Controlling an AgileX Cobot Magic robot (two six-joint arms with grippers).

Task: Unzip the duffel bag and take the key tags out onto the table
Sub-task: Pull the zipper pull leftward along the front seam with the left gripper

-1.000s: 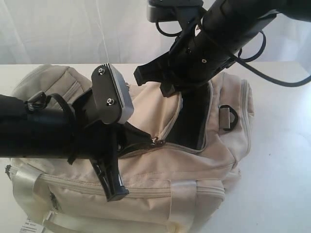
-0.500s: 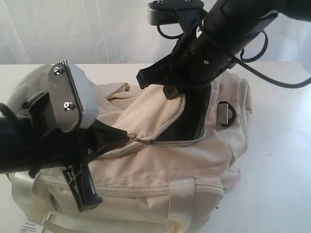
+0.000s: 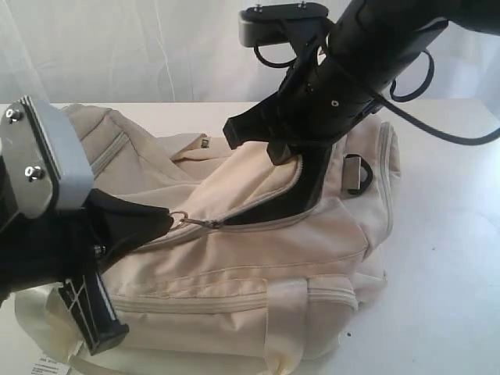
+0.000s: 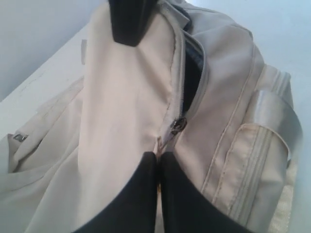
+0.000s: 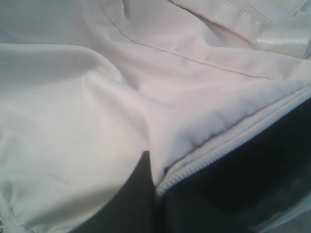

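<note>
Bag lies on the table with its zip part open. A dark gap shows under the curved flap, and the slider sits near mid-length. The zip run beyond the slider is hidden by the left arm. Tags are not in view and are judged to be inside. Left gripper has its fingers pressed together on the pull, which is drawn taut in line with the zip. Right gripper pinches the flap edge just beside the zip teeth and holds it raised. Risk: the thin pull can slip from between the fingers if the draw leaves the zip line where the track curves. Risk: the slider can jam on slack fabric if the flap sags. Risk: the light bag can slide or lift with the pull rather than unzip, because only the pinch on the flap restrains it. In the exterior view the long axis runs roughly level from left to right. The D-ring end points right, and the handle side faces the camera.
</note>
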